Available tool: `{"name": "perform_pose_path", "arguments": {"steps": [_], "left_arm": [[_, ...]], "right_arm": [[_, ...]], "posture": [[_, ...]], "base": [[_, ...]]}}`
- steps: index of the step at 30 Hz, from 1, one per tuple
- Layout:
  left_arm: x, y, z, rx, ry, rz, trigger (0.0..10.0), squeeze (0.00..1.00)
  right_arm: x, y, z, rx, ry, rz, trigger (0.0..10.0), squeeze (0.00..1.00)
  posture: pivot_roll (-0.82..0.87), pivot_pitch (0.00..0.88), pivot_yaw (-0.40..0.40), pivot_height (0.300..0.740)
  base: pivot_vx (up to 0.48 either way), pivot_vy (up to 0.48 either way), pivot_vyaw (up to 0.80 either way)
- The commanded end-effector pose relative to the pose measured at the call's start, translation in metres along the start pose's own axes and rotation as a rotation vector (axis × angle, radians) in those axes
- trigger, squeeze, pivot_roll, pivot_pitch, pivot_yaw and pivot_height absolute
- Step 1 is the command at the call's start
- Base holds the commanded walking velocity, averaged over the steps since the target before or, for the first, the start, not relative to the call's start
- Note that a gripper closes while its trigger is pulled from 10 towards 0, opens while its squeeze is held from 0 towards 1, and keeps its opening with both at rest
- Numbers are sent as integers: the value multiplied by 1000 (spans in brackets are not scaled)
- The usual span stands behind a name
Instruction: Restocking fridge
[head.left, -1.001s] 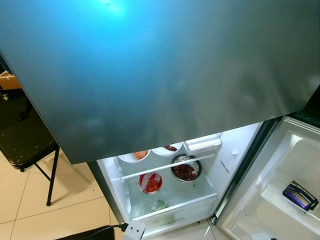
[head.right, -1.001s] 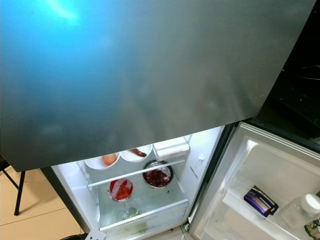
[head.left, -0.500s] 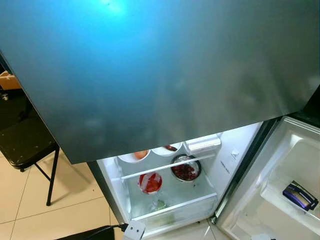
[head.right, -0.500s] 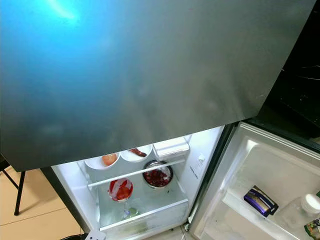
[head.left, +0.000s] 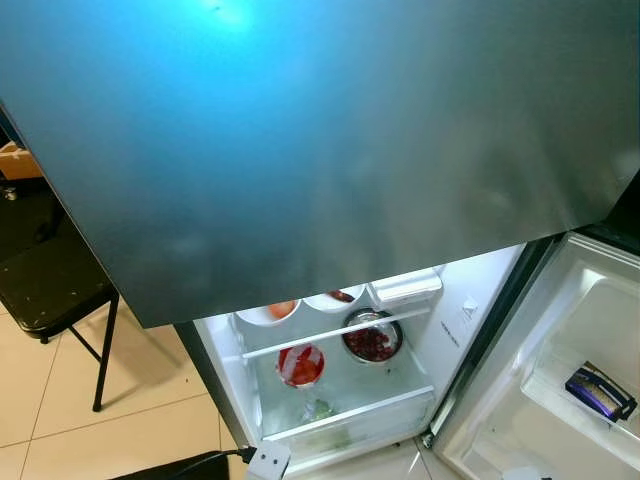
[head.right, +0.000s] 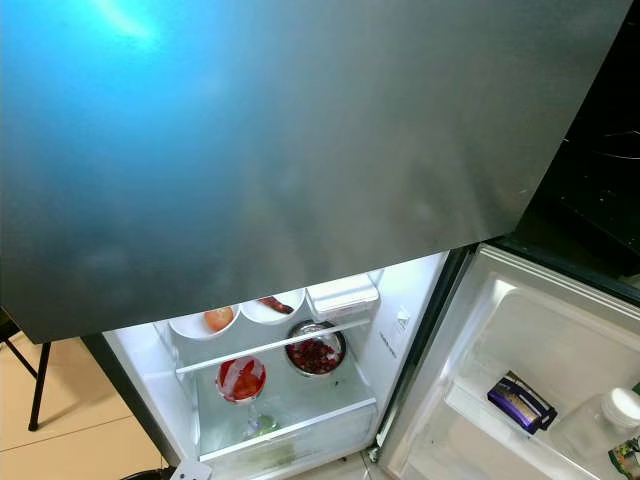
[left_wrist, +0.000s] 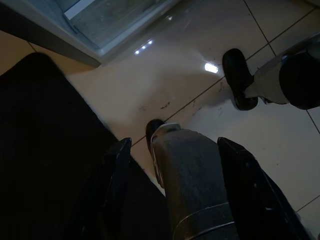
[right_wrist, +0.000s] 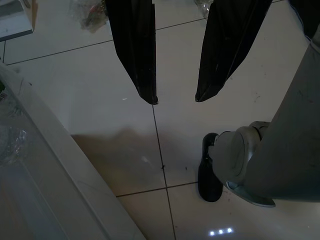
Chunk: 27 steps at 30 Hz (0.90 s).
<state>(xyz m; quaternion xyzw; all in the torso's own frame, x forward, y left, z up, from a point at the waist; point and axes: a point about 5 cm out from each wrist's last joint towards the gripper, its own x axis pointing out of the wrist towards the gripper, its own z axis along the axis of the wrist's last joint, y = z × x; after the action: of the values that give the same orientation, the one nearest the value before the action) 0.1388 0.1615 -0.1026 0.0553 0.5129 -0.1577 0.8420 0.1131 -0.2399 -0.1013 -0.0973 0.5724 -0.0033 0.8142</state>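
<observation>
Fridge (head.left: 330, 150): lower compartment open. Shelf (head.left: 335, 333) edge: two bowls (head.left: 268, 312), a metal bowl (head.left: 371, 341), a cup (head.left: 300, 365). Door (head.right: 520, 350) rack: a packet (head.right: 520, 402), a bottle (head.right: 600, 420). My left tool (left_wrist: 175, 160) and right tool (right_wrist: 175, 97) hang open and empty above the floor (right_wrist: 100, 90); restocking looks unfinished.

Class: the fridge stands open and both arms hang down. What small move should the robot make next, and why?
Probably lift one arm towards something to stock. The fridge compartment is open, with bowls on its shelf, yet the right gripper hangs open over bare floor tiles, holding nothing, and the left gripper also points at the floor beside the robot's leg. Restocking cannot start until a gripper holds an item.
</observation>
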Motion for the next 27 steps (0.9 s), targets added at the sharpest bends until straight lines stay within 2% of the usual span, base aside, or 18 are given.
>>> {"name": "perform_pose_path", "arguments": {"steps": [1,27], "left_arm": [[0,-3,-5,-5,19,-7,10000,0],[0,-2,-5,-6,21,-5,10000,0]], "right_arm": [[0,3,-2,2,8,8,10000,0],[0,4,-1,-1,8,10,10000,0]], "posture": [[-12,0,-48,740],[-9,0,-49,740]], "base": [[0,0,0],[0,0,0]]}}
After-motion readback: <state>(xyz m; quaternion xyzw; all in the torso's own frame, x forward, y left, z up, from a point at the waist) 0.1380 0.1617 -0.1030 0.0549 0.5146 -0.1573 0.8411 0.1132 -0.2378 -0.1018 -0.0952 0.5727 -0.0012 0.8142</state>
